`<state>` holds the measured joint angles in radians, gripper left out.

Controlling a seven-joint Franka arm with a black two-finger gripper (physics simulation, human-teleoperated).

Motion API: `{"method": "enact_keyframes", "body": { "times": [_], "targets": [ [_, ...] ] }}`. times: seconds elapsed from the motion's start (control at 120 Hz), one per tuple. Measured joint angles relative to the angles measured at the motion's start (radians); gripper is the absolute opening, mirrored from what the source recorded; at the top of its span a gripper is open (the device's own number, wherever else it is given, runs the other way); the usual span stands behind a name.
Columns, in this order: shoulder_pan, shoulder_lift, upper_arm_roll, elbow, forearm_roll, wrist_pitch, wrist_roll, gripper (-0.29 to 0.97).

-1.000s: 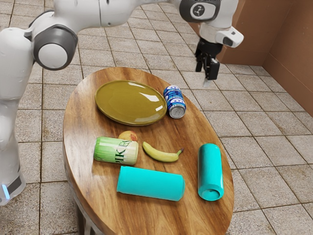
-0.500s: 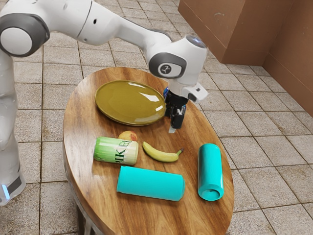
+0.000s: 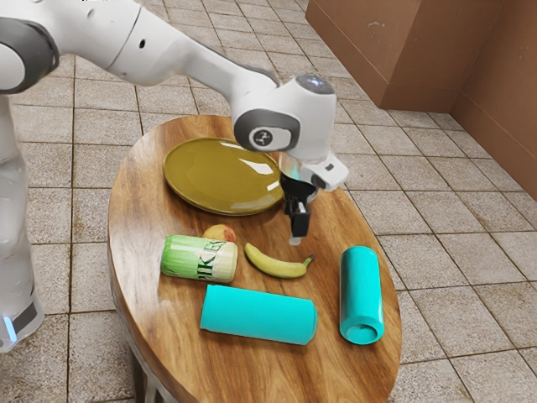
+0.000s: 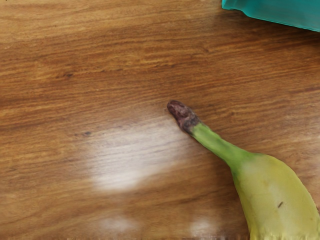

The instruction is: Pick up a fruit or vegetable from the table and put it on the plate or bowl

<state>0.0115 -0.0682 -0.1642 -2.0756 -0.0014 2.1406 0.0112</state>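
Observation:
A yellow banana [image 3: 277, 264] lies on the oval wooden table [image 3: 159, 210], its green stem toward the exterior view's right. My gripper [image 3: 297, 237] points straight down and hovers open just above the stem end, with nothing between its fingers. In the wrist view the banana [image 4: 270, 190] sits right under my hand, its dark stem tip [image 4: 182, 115] out on bare wood. An olive-green plate [image 3: 222, 175] rests at the table's far side, beyond the gripper. A round orange-red fruit [image 3: 220, 232] peeks out behind the green can.
A green can [image 3: 200, 259] lies on its side to the left of the banana in the exterior view. Two teal cylinders lie nearby, one [image 3: 258, 314] to the right of the banana and one [image 3: 361, 294] in front of it, whose edge [image 4: 275, 12] appears in the wrist view.
My arm has swung down from high above the table's far edge, past the plate's rim, to a low hover over the banana's stem. The objects on the table have not moved.

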Motion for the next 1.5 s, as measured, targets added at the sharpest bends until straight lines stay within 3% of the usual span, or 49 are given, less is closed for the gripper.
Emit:
{"method": "enact_keyframes", "body": {
  "times": [0.15,1.5],
  "targets": [
    [-0.073,-0.012,-0.02,-0.029,0.0,0.01,0.0,0.68],
    [-0.05,0.047,-0.031,-0.098,-0.019,0.092,-0.007,0.67]
  ]
}}
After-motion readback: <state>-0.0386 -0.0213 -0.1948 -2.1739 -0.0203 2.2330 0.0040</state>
